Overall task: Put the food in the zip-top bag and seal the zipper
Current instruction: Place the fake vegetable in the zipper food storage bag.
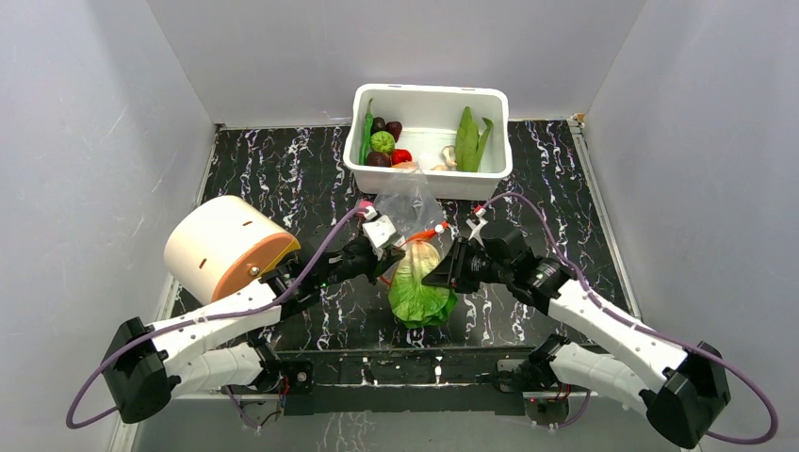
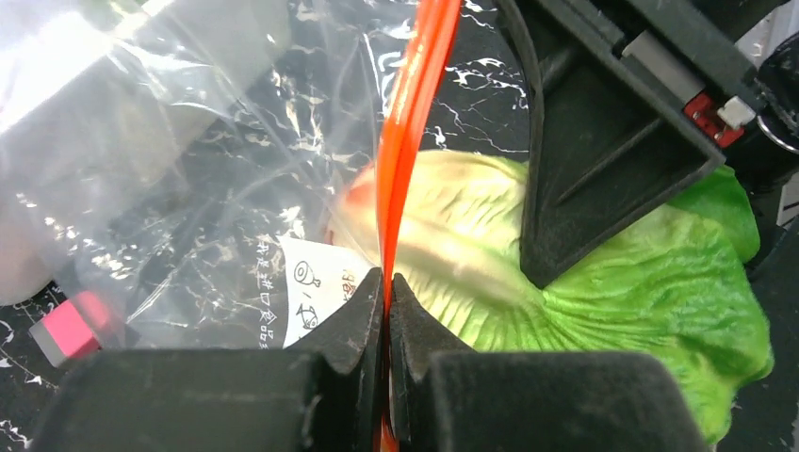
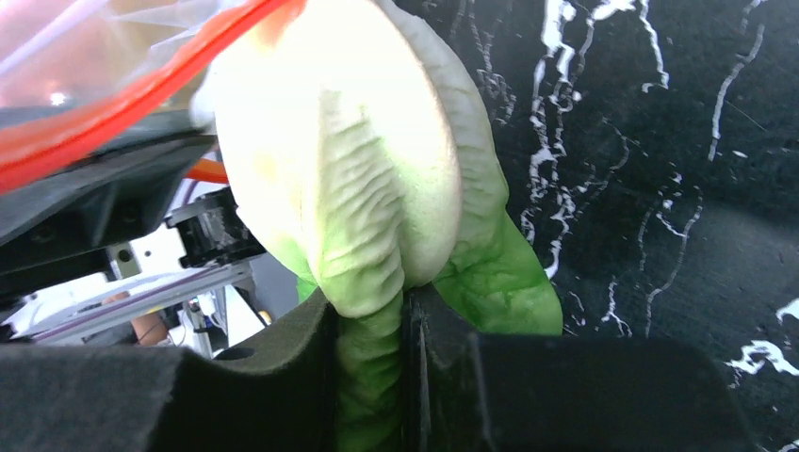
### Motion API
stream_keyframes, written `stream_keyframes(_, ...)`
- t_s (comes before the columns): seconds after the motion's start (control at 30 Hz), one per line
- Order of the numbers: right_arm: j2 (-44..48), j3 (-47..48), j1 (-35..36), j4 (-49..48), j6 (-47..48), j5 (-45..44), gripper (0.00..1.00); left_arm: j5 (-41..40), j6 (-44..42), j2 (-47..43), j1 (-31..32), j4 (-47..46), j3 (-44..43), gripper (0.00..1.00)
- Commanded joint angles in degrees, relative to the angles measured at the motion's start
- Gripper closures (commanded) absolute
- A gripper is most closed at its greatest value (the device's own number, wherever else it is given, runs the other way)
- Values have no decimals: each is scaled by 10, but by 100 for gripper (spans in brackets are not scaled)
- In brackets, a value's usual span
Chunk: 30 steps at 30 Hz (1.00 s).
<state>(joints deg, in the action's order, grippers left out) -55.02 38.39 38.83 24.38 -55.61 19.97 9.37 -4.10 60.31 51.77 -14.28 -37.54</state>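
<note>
The clear zip-top bag [image 1: 411, 202] lies in front of the white tub, its orange-red zipper [image 1: 426, 233] at the near edge. My left gripper [image 1: 394, 256] is shut on the zipper [image 2: 407, 141], pinching the strip between its fingertips. My right gripper [image 1: 443, 273] is shut on a leaf of the pale-green cabbage [image 1: 420, 287] and holds it at the bag's mouth. In the right wrist view the cabbage [image 3: 349, 169] fills the middle, with the zipper [image 3: 122, 94] curving past its top left. In the left wrist view the cabbage [image 2: 660, 273] lies just right of the strip.
The white tub [image 1: 429, 179] at the back holds a green ball [image 1: 383, 142], a red tomato [image 1: 401, 156], dark purple rounds [image 1: 379, 159], long green pods [image 1: 366, 137], green leaves [image 1: 468, 139] and mushrooms [image 1: 447, 156]. A cream cylinder [image 1: 226, 247] lies at the left.
</note>
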Motion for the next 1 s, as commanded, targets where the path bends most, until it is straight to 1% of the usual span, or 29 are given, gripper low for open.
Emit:
stream_keyframes(0.0,44,-29,2,-100,-30,32,100,33,-4,-17,2,19,-12,100)
stream_keyframes(0.03,48,-39,9,-141,-37,62,100,30,-3,-15,2,11,-6,100)
stream_keyframes(0.1,44,-29,37,-163,-32,80,100,21,-2,-8,2,-3,-2,100)
stream_keyframes(0.17,37,-9,69,-144,-1,81,100,14,-4,2,2,-14,-2,100)
stream_keyframes(0.27,14,8,96,-94,58,112,100,4,-9,17,2,-26,-5,100)
stream_keyframes(0.33,3,11,105,-45,103,120,100,1,-17,29,2,-19,-15,100)
stream_keyframes(0.43,10,6,107,-17,136,137,100,8,-30,40,2,-7,-27,100)
stream_keyframes(0.5,12,12,107,2,162,132,100,8,-37,40,2,-4,-26,100)
stream_keyframes(0.57,2,28,107,37,183,99,100,13,-41,34,2,-1,-24,100)
stream_keyframes(0.6,-6,38,106,47,186,69,100,22,-46,28,2,4,-23,100)
stream_keyframes(0.63,-13,44,105,46,182,60,100,33,-49,23,2,9,-23,100)
stream_keyframes(0.7,-26,47,105,6,162,77,100,49,-54,10,2,23,-21,100)
stream_keyframes(0.77,-38,50,106,-24,157,110,100,46,-57,-1,2,37,-18,100)
stream_keyframes(0.83,-42,56,111,-37,169,157,100,26,-55,-11,2,42,-12,100)
stream_keyframes(0.87,-36,58,112,-36,172,167,100,13,-53,-12,2,41,-9,100)
stream_keyframes(0.97,17,37,112,-34,154,148,100,-38,-43,-14,2,23,-1,100)
